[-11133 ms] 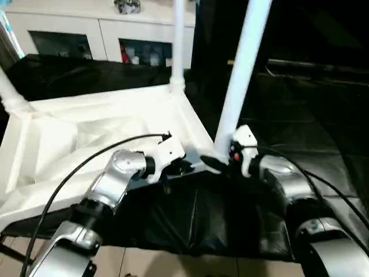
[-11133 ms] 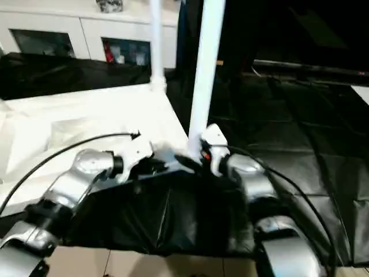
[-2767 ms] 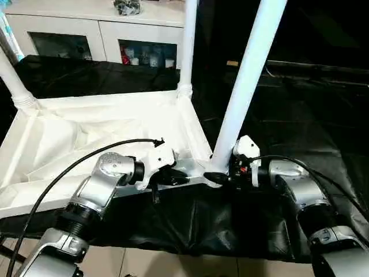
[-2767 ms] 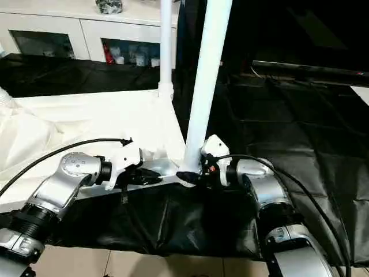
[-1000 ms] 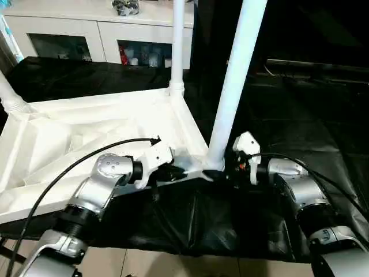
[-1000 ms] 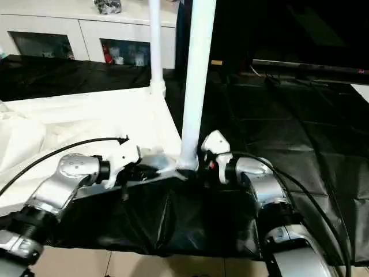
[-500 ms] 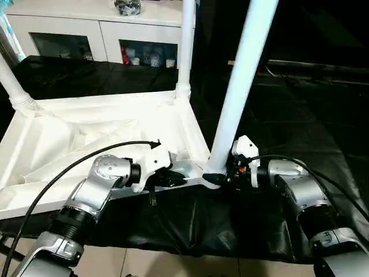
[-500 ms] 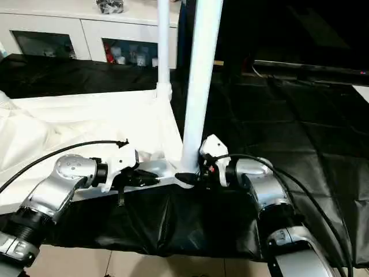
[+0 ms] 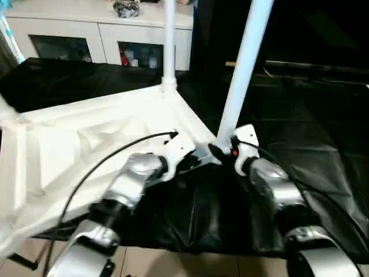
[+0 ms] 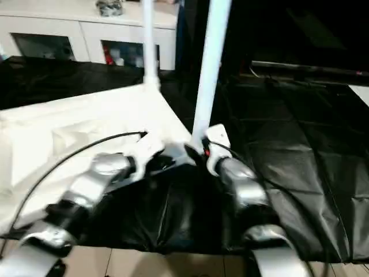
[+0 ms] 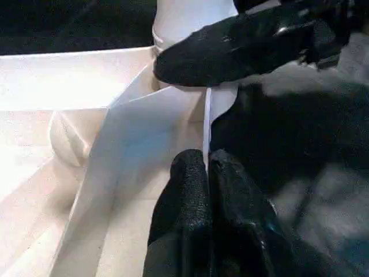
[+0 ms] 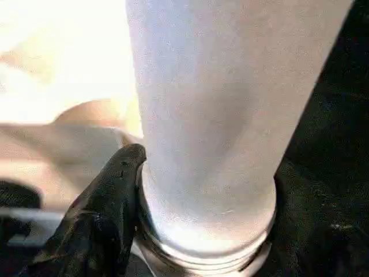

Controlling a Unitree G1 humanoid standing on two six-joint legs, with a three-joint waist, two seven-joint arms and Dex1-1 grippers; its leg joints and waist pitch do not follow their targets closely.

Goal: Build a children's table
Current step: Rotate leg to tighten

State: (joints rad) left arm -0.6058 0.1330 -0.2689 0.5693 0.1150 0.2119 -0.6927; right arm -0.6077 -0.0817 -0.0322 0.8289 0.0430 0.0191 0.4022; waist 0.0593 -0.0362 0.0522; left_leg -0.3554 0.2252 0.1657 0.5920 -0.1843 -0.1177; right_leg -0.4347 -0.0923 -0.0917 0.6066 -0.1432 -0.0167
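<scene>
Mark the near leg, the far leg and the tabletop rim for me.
near leg (image 9: 239, 92), left eye view, mid-shaft
far leg (image 9: 169, 40), left eye view, mid-shaft
tabletop rim (image 11: 138, 112), left wrist view, thin upright wall

Black-draped work table (image 9: 300, 133); upturned tabletop (image 9: 86, 138) on it.

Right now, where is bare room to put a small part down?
Free: the black-draped work table to the right of the near white tube leg. Crowded: the near corner of the white plastic tabletop, where both tools meet.
</scene>
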